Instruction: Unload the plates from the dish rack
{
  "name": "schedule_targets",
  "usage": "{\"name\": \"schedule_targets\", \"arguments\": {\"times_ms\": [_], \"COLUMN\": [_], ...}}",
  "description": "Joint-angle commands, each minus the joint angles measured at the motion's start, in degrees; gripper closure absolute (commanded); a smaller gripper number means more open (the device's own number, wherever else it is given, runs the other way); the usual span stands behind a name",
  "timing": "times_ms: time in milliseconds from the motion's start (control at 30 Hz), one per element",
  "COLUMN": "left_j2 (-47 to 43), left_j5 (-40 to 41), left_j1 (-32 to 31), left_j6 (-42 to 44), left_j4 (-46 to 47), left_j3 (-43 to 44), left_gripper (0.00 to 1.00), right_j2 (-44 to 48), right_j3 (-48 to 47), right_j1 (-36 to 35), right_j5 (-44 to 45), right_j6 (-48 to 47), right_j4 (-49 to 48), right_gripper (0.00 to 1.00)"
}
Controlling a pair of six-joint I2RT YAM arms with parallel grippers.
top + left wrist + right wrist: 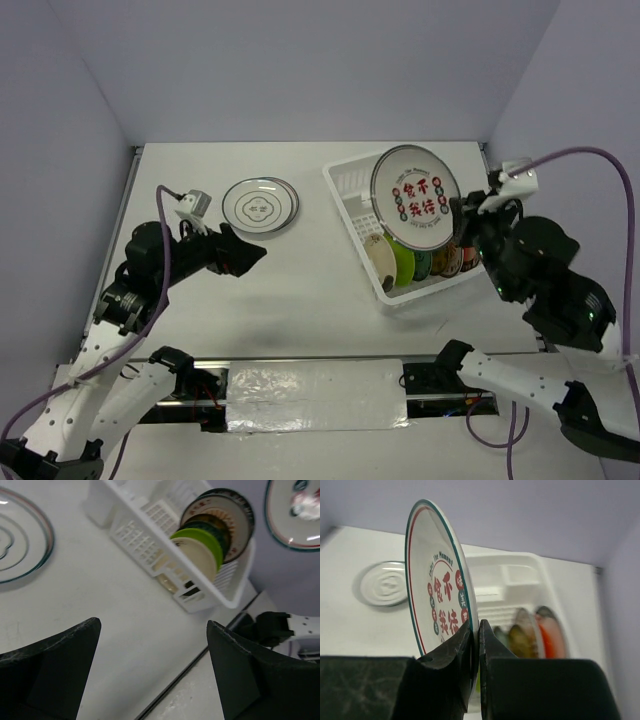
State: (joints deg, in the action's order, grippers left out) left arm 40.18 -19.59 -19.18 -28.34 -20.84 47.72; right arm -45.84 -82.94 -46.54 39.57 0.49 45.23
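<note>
The jaws of the right gripper (476, 626) are pinched tight on the right edge of one plate (437, 587), and the jaws of the left gripper (152, 626) are wide apart with nothing between them. There are two arms and one dish rack (345, 180). One plate is held up in the air over the rack, not touching it. It is round, smooth and shiny. It is white with a thin teal rim, a red ring inside the rim, and red and green letters in the middle. Two more plates lie stacked on the white table (300, 310), well to the left of the rack, just past the left gripper. The top one is white and round with dark curly lines. The rack is a white plastic box with slots in its walls. Inside it, more plates stand on their edges, packed close together (I count at least four, but they hide each other). One is cream (380, 262), one is lime green (402, 266), one has a dark pattern (423, 265) and one is orange-red (550, 632).
</note>
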Motion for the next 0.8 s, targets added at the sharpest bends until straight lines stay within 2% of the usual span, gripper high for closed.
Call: {"name": "schedule_targets", "arguments": {"times_ms": [0, 67, 100, 200, 367, 467, 567, 600, 667, 700, 733, 767], "left_j2": [-1.5, -1.3, -1.1, 0.1, 0.2, 0.5, 1.6, 2.3, 3.0, 3.7, 3.9, 4.3], "left_j5": [-13.2, -14.3, -14.1, -12.7, -13.1, -11.9, -12.0, -12.0, -11.7, -10.9, -9.4, -7.3], "left_j1": [-0.4, -0.9, -1.4, -2.2, -2.6, -2.8, -2.8, -2.9, -2.9, -2.9, -2.9, -2.9], "left_j6": [-8.8, -10.4, -10.4, -8.8, -7.6, -6.3, -5.8, -5.8, -5.9, -5.9, -6.0, -6.7], "left_j4": [16.5, 19.7, 19.6, 17.4, 16.5, 14.4, 13.6, 13.5, 12.8, 12.3, 11.5, 10.4], "left_j3": [-2.0, -1.8, -1.5, -0.2, -0.3, -0.2, 0.3, 0.3, 0.7, 1.0, 1.6, 2.1], "left_gripper": [0.00, 0.00, 0.00, 0.01, 0.09, 0.26, 0.59, 0.78, 0.95, 0.98, 1.00, 1.00], "right_j2": [3.2, 3.7, 3.7, 3.0, 1.4, 0.8, -0.5, -0.7, -1.3, -1.6, -1.6, -1.1], "right_j3": [7.8, 13.3, 14.9, 19.7, 22.5, 23.7, 24.0, 24.1, 24.6, 24.6, 24.8, 24.9], "right_j1": [-0.5, -0.5, -0.5, -0.5, -0.5, -0.6, -0.6, -0.5, -0.5, -0.6, -0.5, -0.4], "right_j5": [-27.1, -33.9, -39.1, -46.4, -51.0, -53.5, -54.7, -54.4, -53.6, -52.9, -52.0, -48.3], "right_j6": [6.8, 10.6, 12.0, 16.8, 21.3, 23.0, 24.1, 24.5, 24.9, 25.0, 24.9, 24.8], "right_j4": [-12.1, -17.5, -19.4, -26.3, -33.4, -37.0, -38.7, -39.0, -39.8, -39.6, -38.7, -37.9], "right_gripper": [1.00, 1.00, 1.00, 1.00, 1.00, 1.00, 1.00, 1.00, 1.00, 0.94, 0.80, 0.39]}}
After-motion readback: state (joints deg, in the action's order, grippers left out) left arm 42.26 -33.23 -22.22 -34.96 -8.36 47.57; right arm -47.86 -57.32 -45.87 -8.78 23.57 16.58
